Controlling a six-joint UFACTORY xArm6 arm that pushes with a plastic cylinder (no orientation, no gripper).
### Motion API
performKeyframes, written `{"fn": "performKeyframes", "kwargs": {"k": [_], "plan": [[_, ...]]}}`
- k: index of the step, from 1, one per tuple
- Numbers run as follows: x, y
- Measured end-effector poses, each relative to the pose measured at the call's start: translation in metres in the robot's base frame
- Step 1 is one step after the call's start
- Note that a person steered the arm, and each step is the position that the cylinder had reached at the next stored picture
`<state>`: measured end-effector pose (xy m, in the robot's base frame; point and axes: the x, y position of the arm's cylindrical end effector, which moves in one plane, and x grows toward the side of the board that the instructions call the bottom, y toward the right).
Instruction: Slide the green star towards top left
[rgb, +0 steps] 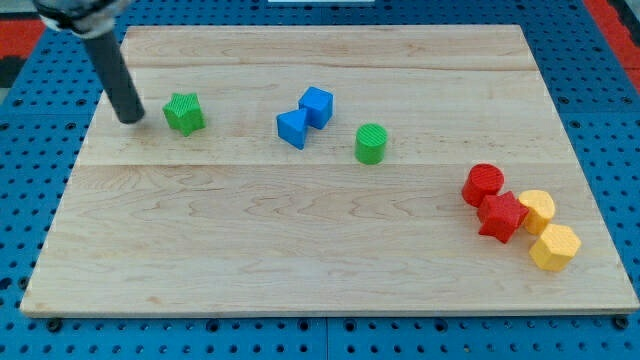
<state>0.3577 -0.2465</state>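
My tip (131, 118), a bare rod with no fingers to open or hold anything, rests on the counter (300, 250) just left of the green star (184, 113), near the view's upper left.

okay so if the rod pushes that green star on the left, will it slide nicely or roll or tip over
The green star looks squat and sits flat, so it will probably slide rather than tip or roll. Its notched sides may let it twist if pushed off-centre. The wooden board looks smooth, so drag is likely low. My tip is just to its left in the view.
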Motion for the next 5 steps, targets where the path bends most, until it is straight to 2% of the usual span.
{"fn": "performKeyframes", "kwargs": {"k": [1,3,4,5], "plan": [[-0.013,0.017],[0.093,0.045],[0.049,0.103],[-0.021,0.060]]}}
